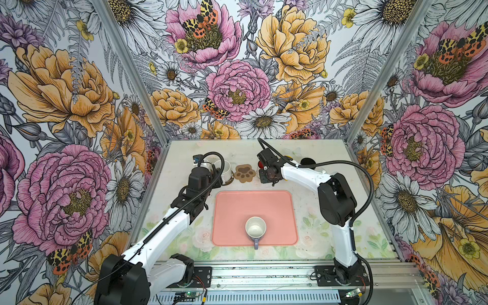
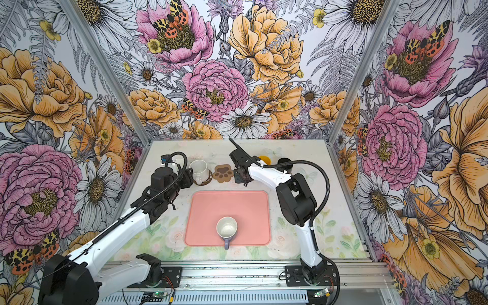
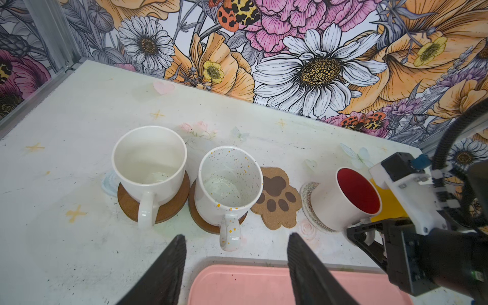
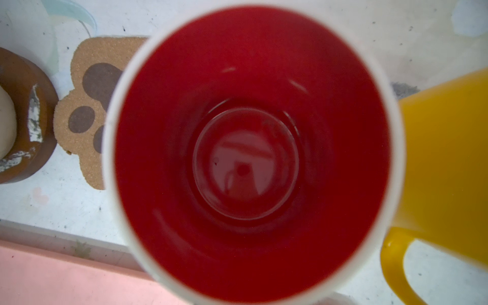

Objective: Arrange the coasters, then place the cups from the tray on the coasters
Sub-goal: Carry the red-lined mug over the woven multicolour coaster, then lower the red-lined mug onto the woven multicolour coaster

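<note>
The right gripper (image 3: pixel 367 233) is clamped on the handle of the white mug with the red inside (image 3: pixel 356 195). The mug is over the clear patterned coaster (image 3: pixel 306 198); whether its base touches the coaster cannot be told. On its right the yellow mug (image 4: pixel 449 158) stands just beside it, and the black mug (image 1: pixel 307 161) is further right. On its left lies the paw-shaped coaster (image 3: pixel 277 198), bare, its right edge close to the patterned coaster.

The left gripper (image 3: pixel 237 237) hangs open and empty by the far left corner of the tray (image 1: pixel 232 206). The handle of the speckled mug (image 3: pixel 229 179) points into the gap between its fingers, untouched. That mug sits on a dark brown coaster (image 3: pixel 195 208). Left of it the plain white mug (image 3: pixel 149 161) sits on the other dark brown coaster (image 3: pixel 171 206), the two discs almost touching. Left of the plain white mug the table (image 3: pixel 66 118) lies open to the wall frame.

Only a narrow strip of table separates the row from the tray's far edge. The tray is bare but for the lavender mug (image 1: pixel 255 227) at its near edge, handle overhanging the rim.
</note>
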Robot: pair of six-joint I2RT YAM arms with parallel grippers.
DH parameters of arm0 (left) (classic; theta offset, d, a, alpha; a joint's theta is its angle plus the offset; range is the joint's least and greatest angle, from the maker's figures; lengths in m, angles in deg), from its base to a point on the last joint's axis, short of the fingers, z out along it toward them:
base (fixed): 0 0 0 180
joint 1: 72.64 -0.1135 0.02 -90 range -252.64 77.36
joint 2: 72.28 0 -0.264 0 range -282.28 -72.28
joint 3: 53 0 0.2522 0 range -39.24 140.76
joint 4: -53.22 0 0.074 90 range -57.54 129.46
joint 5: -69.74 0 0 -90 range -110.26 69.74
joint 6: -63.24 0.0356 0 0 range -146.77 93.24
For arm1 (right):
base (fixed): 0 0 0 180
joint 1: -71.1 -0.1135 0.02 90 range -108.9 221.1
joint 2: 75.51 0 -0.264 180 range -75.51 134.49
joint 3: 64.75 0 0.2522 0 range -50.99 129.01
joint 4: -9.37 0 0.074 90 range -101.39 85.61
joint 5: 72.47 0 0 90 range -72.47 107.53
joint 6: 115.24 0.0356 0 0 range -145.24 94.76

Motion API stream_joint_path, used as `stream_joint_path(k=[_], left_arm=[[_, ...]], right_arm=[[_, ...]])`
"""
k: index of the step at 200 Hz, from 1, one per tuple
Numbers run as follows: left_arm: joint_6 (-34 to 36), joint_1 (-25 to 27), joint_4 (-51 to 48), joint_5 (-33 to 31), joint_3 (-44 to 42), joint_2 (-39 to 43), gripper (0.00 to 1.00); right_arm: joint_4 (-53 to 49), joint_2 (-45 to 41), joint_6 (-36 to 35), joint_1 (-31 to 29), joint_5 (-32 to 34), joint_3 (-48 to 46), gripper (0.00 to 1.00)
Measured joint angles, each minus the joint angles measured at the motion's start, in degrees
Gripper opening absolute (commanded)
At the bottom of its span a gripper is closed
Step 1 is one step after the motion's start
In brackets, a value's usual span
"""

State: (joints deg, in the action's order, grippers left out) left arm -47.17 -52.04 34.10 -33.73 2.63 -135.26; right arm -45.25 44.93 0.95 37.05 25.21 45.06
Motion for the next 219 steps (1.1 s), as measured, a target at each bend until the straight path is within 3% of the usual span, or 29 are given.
stream_joint_path(k=[219], left_arm=[[0.00,-0.39,0.00,0.00,-0.31,0.00,0.63]], right_arm=[[0.04,1.33,0.07,0.37,0.00,0.33,0.00]])
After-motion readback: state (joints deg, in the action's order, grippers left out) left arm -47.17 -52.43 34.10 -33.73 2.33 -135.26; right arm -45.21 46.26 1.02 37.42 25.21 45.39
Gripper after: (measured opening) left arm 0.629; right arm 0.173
